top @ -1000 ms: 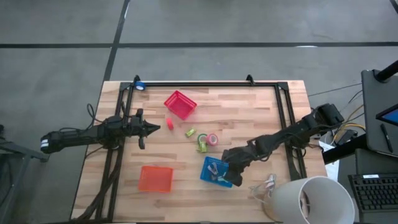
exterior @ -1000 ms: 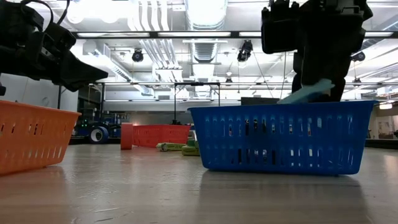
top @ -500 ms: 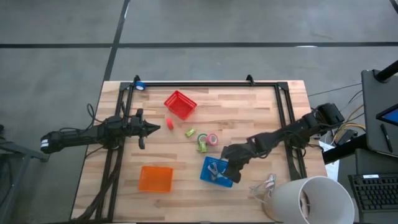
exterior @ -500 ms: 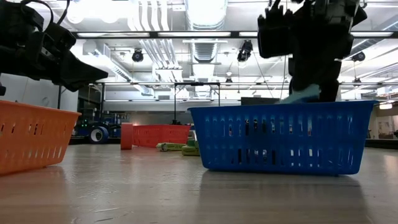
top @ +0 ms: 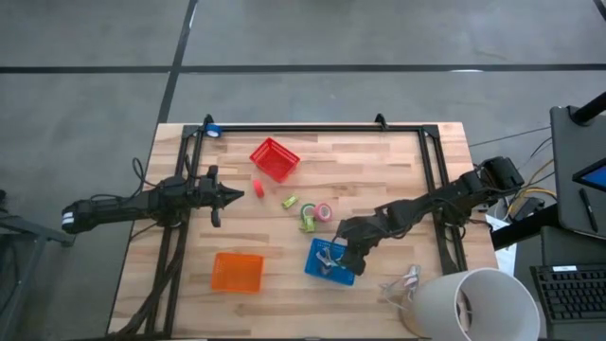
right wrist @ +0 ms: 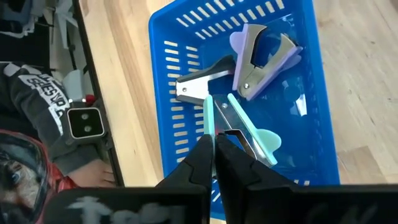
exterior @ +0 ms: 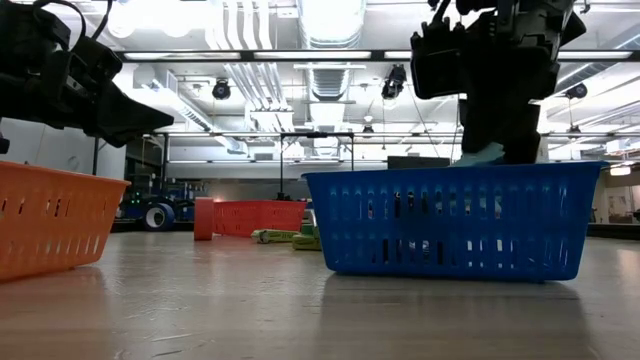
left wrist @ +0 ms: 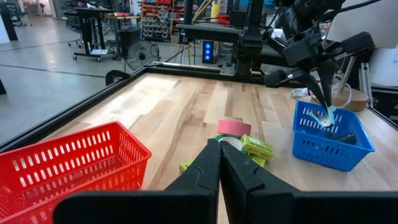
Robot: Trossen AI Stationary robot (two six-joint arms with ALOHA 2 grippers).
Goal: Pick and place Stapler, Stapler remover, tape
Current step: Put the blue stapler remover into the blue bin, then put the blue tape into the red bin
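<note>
The right gripper (right wrist: 213, 144) is low in the blue basket (top: 315, 266), fingers nearly closed on a teal remover (right wrist: 245, 134); 2 more removers lie there. The tape (top: 324, 212) waits on the bench (top: 379, 161). The left gripper (top: 230, 196) is closed, empty, and waits near the red basket (top: 275, 158).
</note>
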